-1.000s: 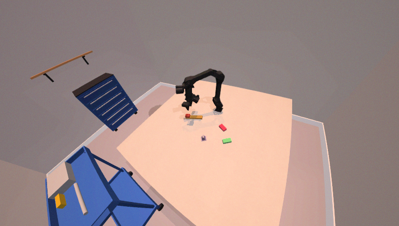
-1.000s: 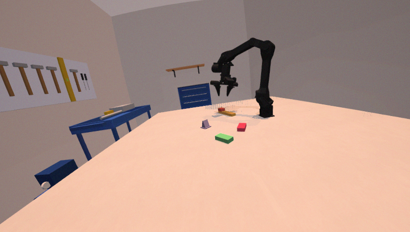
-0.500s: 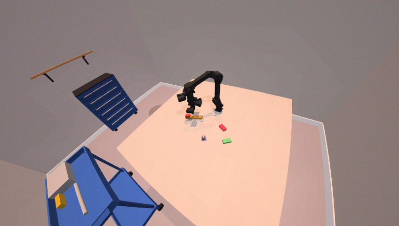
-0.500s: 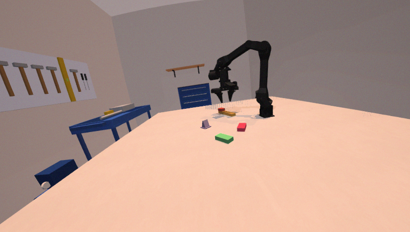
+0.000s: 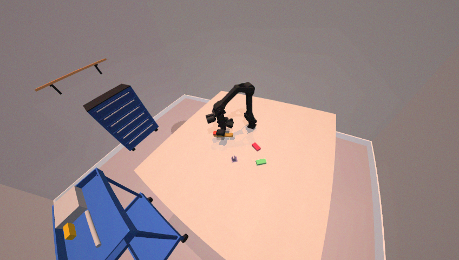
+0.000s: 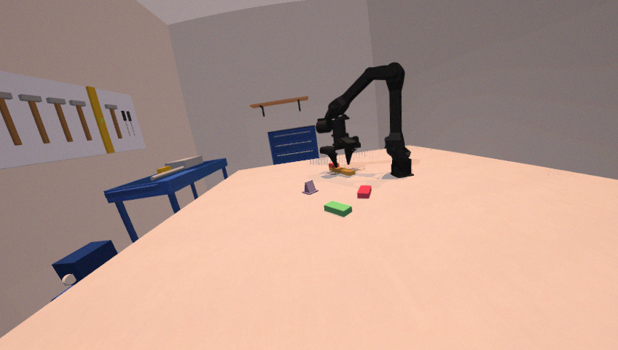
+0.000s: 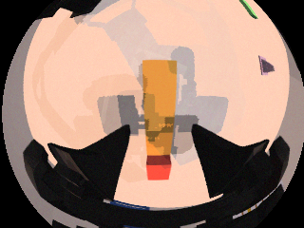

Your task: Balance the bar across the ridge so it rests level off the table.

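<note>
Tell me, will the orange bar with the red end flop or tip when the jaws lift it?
The bar looks like a straight, flat-sided block, so it probably stays stiff and won't roll. Its red end may be heavier, so it might tilt that way. The open gripper straddles it near that end.

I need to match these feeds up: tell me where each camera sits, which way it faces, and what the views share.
Top: high above, looking down at the table; the whole arm shows.
Exterior: low at the table's far end, facing the arm and back wall; the whole arm shows, with the open gripper above the bar.
Wrist: on the gripper, looking straight down; both fingers show, either side of the bar, and part of the arm's base.
All three share the bar, ridge and green block.
</note>
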Motion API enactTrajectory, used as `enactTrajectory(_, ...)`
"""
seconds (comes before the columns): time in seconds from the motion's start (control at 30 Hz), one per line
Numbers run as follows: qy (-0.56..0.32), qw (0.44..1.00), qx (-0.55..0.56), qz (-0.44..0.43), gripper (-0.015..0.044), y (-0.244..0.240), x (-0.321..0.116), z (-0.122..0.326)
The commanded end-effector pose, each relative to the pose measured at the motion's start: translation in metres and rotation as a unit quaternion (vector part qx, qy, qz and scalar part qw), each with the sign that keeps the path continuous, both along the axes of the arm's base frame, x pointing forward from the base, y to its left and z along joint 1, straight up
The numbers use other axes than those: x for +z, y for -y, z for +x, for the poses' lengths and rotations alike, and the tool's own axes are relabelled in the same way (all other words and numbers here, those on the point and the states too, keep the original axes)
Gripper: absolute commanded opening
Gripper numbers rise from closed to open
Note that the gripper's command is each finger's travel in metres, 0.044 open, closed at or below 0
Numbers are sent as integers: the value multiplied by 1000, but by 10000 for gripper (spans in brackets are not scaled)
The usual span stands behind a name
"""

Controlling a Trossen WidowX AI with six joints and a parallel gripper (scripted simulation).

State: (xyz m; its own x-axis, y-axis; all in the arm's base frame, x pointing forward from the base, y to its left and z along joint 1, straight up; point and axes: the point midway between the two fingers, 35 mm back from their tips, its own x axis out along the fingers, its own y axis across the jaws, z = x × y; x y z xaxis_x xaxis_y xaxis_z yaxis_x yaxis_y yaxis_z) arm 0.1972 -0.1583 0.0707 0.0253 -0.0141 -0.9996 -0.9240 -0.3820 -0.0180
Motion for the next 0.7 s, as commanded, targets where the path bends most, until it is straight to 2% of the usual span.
enactTrajectory(0.0,-3,1000,-3,0,315,0,-6,-1)
enactTrajectory(0.67,-3,1000,-3,0,315,0,-25,-1)
